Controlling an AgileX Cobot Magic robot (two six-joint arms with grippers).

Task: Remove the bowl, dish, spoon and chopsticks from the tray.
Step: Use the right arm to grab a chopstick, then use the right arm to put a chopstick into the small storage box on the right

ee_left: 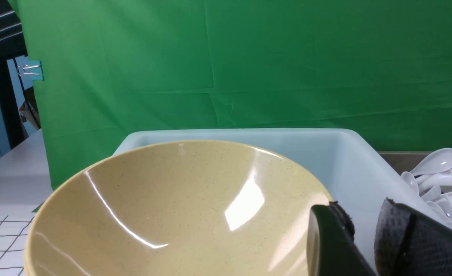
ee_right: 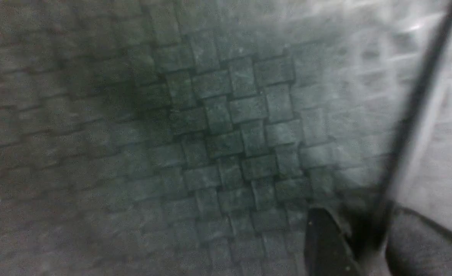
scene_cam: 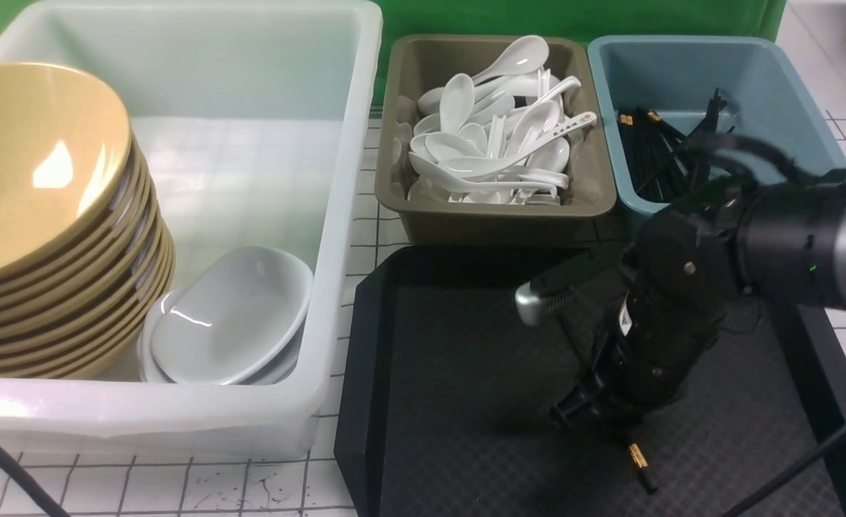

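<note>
White gridded worktop [scene_cam: 179, 488], green backdrop [ee_left: 249, 57]. Wrist views only — left gripper [ee_left: 360, 214] parted beside binned bowl [ee_left: 172, 211]; chopsticks [ee_right: 414, 99] between right gripper [ee_right: 364, 226] jaws over tray [ee_right: 226, 134], clamp undeterminable. Front view only — gold-banded chopstick tip

The front view looks down and forward over tray [scene_cam: 466, 402] and white tub [scene_cam: 250, 179]; the left wrist view closely faces the tub's top bowl [ee_left: 172, 207]; the right wrist view is close-up on the tray floor.
</note>
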